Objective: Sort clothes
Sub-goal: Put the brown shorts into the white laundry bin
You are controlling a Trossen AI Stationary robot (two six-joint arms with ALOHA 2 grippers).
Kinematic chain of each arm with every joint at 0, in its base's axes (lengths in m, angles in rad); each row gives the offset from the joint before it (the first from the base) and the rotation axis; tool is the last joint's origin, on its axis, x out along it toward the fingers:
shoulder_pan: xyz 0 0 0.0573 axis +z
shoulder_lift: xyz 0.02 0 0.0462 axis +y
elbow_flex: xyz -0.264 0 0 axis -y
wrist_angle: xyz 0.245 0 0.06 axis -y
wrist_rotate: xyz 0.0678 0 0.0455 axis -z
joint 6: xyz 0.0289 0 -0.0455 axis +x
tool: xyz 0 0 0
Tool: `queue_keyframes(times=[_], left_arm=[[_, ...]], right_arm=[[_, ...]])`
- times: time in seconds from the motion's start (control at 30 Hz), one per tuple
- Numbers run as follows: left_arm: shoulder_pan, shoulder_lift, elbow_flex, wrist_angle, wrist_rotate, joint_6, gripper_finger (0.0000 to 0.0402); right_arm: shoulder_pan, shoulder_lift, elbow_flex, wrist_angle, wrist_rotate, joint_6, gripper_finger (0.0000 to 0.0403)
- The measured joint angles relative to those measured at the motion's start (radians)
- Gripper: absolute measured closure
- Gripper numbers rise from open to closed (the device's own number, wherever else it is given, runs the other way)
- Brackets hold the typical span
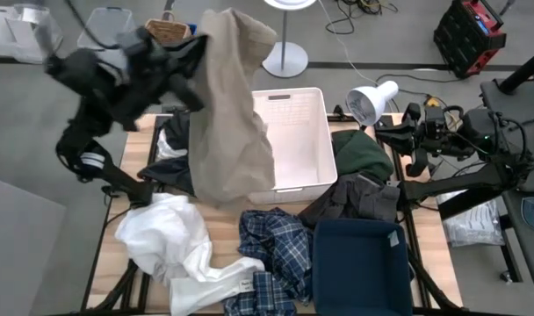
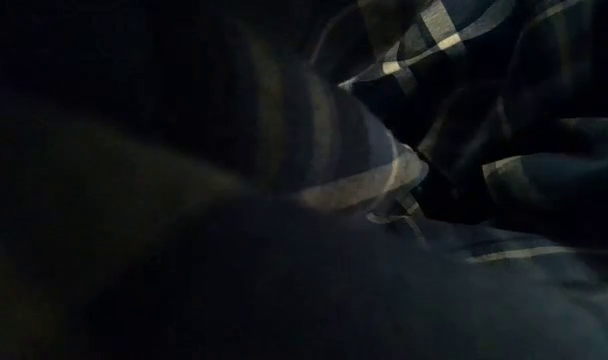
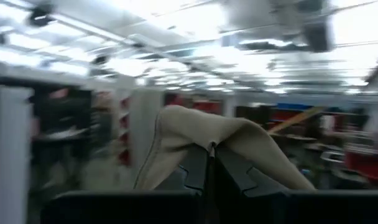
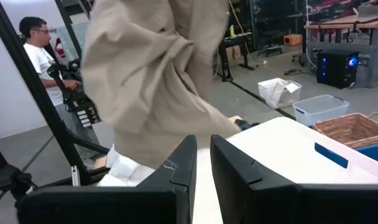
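While left hand (image 3: 211,163) pinches tan garment (image 1: 234,105) (raised), white bin (image 1: 295,140) bare.

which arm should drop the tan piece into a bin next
Left. The left pincer already grips the tan garment, which hangs partly over the white bin. The right pincer sits at the table's right edge, holding nothing.

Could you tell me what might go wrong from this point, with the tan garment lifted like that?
The left hand pinches only a small fold of the tan garment, so it could slip free. The garment hangs partly over the white bin and partly outside it, so a release now might drape it over the rim. Its lower edge hangs near the dark clothes beside the bin and could drag them along.
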Motion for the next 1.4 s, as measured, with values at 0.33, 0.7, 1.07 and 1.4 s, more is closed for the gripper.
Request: queue_keyframes(times=[0.33,0.7,1.07,1.4], left_arm=[[0.001,0.203,0.066,0.402,-0.441,-0.032,0.0401],[-0.018,0.277,0.074,0.426,-0.565,-0.175,0.0401],[-0.028,0.305,0.074,0.435,-0.535,-0.198,0.0401],[-0.023,0.293,0.072,0.249,-0.398,-0.231,0.0401]], right_arm=[[0.0,0.0,0.0,0.001,0.0,0.0,0.0364],[0.0,0.0,0.0,0.0,0.0,0.0,0.0364],[0.0,0.0,0.0,0.001,0.0,0.0,0.0364],[0.0,0.0,0.0,0.001,0.0,0.0,0.0364]])
